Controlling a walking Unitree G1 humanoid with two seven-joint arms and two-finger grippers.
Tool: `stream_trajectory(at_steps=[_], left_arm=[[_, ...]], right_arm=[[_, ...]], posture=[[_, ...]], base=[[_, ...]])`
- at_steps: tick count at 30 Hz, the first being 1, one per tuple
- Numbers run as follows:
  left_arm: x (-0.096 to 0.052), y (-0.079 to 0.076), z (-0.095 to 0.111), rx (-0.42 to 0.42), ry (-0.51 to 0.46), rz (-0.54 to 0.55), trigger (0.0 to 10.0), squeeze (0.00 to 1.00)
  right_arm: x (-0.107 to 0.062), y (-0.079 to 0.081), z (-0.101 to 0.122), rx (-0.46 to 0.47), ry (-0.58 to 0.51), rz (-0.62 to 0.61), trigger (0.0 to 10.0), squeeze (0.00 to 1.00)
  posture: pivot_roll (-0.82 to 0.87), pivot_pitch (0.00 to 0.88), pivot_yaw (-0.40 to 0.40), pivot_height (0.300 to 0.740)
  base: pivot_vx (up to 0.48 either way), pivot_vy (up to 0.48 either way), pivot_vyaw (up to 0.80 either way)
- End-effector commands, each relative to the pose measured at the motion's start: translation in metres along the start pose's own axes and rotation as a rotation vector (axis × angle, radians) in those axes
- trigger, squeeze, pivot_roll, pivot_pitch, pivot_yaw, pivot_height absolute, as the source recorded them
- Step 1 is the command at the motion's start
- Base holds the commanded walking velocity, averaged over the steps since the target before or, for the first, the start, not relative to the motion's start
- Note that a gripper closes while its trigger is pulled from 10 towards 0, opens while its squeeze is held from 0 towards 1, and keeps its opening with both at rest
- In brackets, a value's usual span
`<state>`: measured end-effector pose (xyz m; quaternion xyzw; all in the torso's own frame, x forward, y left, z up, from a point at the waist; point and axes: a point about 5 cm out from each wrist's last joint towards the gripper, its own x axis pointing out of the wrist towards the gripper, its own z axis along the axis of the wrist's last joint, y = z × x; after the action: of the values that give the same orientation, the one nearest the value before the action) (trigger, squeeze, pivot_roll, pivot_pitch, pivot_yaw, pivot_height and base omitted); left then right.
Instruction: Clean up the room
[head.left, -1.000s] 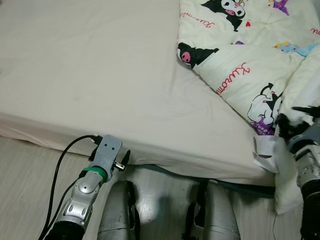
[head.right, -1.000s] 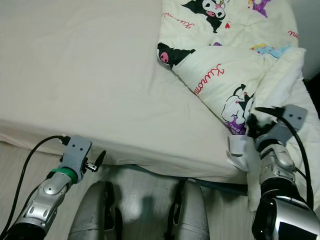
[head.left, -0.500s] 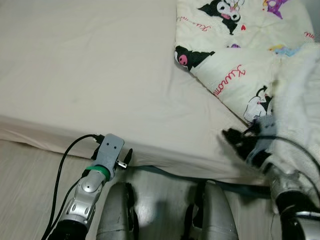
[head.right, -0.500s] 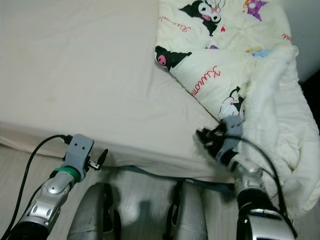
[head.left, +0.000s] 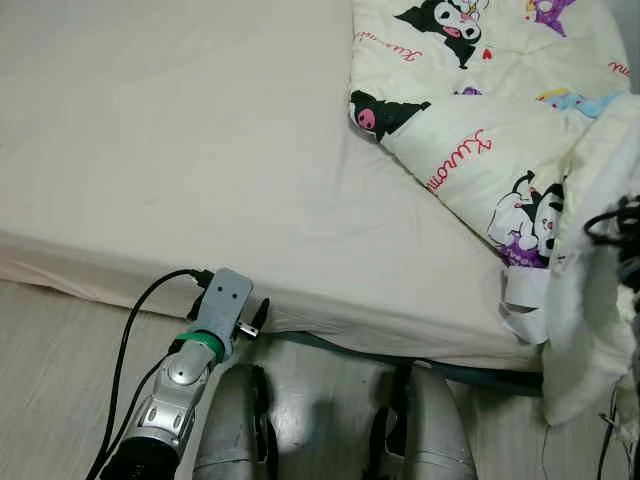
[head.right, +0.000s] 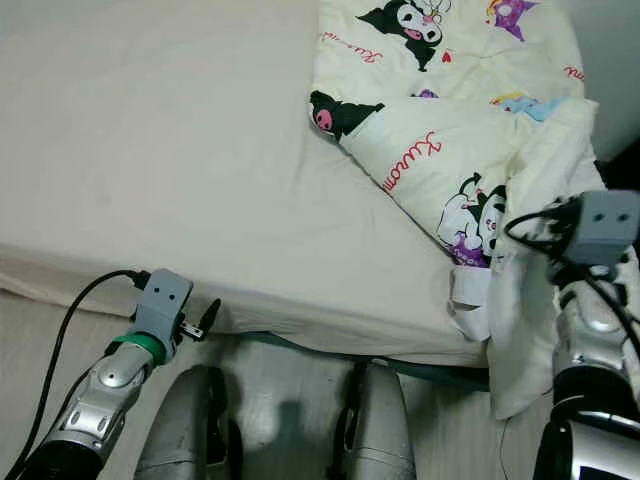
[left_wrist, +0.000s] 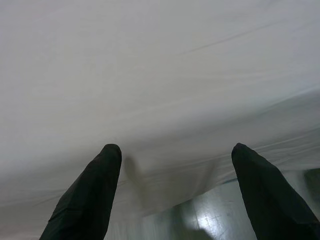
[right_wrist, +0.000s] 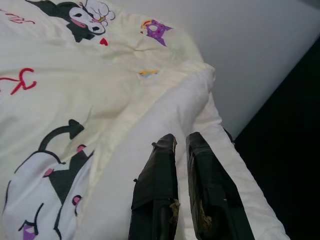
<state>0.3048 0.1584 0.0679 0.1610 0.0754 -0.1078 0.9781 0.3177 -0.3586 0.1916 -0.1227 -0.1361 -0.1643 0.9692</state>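
A cream quilt (head.left: 480, 120) printed with black cartoon figures lies bunched on the right side of the bed (head.left: 180, 150). Its white underside hangs over the bed's front right corner (head.right: 520, 330). My right gripper (right_wrist: 180, 139) is at that corner, its wrist (head.right: 600, 225) just behind the hanging fold. Its two fingers (right_wrist: 162, 150) are nearly closed with nothing between them. My left gripper (left_wrist: 175, 150) is low by the mattress's front edge (head.left: 257, 316), open with nothing between its fingers.
The left part of the bed is bare cream sheet. My two grey legs (head.left: 235, 420) stand on the pale floor (head.left: 50, 340) close to the bed. A grey wall (right_wrist: 260, 40) and a dark gap (right_wrist: 285, 130) lie beyond the quilt.
My right arm swung left across the bed's corner with the quilt's white edge, then back to the right. The fold now hangs at the corner. My left arm barely moved.
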Motion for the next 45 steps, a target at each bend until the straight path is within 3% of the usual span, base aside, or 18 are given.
stream_trajectory(at_steps=[1, 3, 4, 11, 21, 23, 24, 25, 29, 33, 34, 35, 36, 45], left_arm=[[-0.005, -0.003, -0.014, 0.008, 0.050, -0.016, 10.0, 0.00], [-0.005, -0.003, -0.014, 0.008, 0.050, -0.016, 10.0, 0.00], [-0.005, -0.003, -0.013, 0.007, 0.049, -0.016, 10.0, 0.00], [-0.007, -0.001, -0.014, 0.014, 0.049, -0.016, 10.0, 0.00], [-0.008, 0.000, -0.015, 0.018, 0.051, -0.013, 10.0, 0.00], [-0.009, 0.000, -0.015, 0.018, 0.053, -0.014, 10.0, 0.00], [-0.009, 0.000, -0.015, 0.018, 0.053, -0.014, 10.0, 0.00], [-0.009, 0.000, -0.015, 0.018, 0.053, -0.014, 10.0, 0.00], [-0.009, 0.001, -0.015, 0.020, 0.053, -0.014, 10.0, 0.00], [-0.009, 0.001, -0.015, 0.020, 0.053, -0.014, 10.0, 0.00], [-0.010, 0.001, -0.015, 0.020, 0.053, -0.013, 10.0, 0.00], [-0.010, 0.001, -0.015, 0.020, 0.053, -0.012, 10.0, 0.00], [-0.010, 0.001, -0.015, 0.020, 0.053, -0.012, 10.0, 0.00], [-0.011, 0.000, -0.016, 0.018, 0.056, -0.016, 10.0, 0.00]], right_arm=[[-0.007, -0.004, -0.017, 0.038, 0.097, -0.043, 10.0, 0.00], [-0.008, -0.004, -0.021, 0.053, 0.123, -0.053, 10.0, 0.00], [-0.011, 0.000, -0.028, 0.112, 0.156, -0.072, 10.0, 1.00], [-0.010, 0.023, -0.038, 0.187, 0.213, -0.009, 10.0, 1.00], [-0.007, 0.023, -0.035, 0.200, 0.216, -0.007, 10.0, 1.00], [-0.009, 0.020, -0.043, 0.176, 0.294, -0.035, 10.0, 1.00], [-0.011, 0.020, -0.046, 0.161, 0.324, -0.041, 10.0, 0.55], [-0.013, 0.020, -0.050, 0.159, 0.352, -0.048, 10.0, 0.00], [-0.023, 0.021, -0.065, 0.159, 0.457, -0.060, 10.0, 0.00], [-0.026, 0.023, -0.068, 0.161, 0.483, -0.056, 10.0, 0.00], [-0.032, 0.029, -0.076, 0.192, 0.532, -0.014, 4.0, 0.00], [-0.034, 0.031, -0.078, 0.204, 0.542, -0.001, 4.0, 0.00], [-0.035, 0.031, -0.079, 0.208, 0.542, 0.002, 0.0, 0.00], [-0.031, 0.026, -0.074, 0.272, 0.510, 0.002, 0.0, 0.00]], posture=[[0.07, 0.206, 0.045, 0.606], [0.07, 0.206, 0.045, 0.606], [0.07, 0.207, 0.046, 0.606], [0.09, 0.211, 0.051, 0.606], [0.09, 0.214, 0.050, 0.606], [0.10, 0.216, 0.051, 0.606], [0.10, 0.216, 0.051, 0.606], [0.10, 0.217, 0.052, 0.606], [0.10, 0.217, 0.052, 0.606], [0.10, 0.217, 0.052, 0.606], [0.11, 0.220, 0.051, 0.606], [0.11, 0.220, 0.051, 0.606], [0.11, 0.221, 0.051, 0.606], [0.10, 0.224, 0.051, 0.606]], base=[[0.000, 0.000, 0.00], [0.000, 0.000, 0.00], [0.000, 0.000, 0.00], [0.000, 0.000, 0.00], [0.000, 0.000, 0.00], [0.000, 0.000, 0.00], [0.000, 0.000, 0.00], [0.000, 0.000, 0.00], [0.000, 0.000, 0.00], [0.000, 0.000, 0.00], [0.000, 0.000, 0.00], [0.000, 0.000, 0.00], [0.000, 0.000, 0.00], [0.000, 0.000, 0.00]])
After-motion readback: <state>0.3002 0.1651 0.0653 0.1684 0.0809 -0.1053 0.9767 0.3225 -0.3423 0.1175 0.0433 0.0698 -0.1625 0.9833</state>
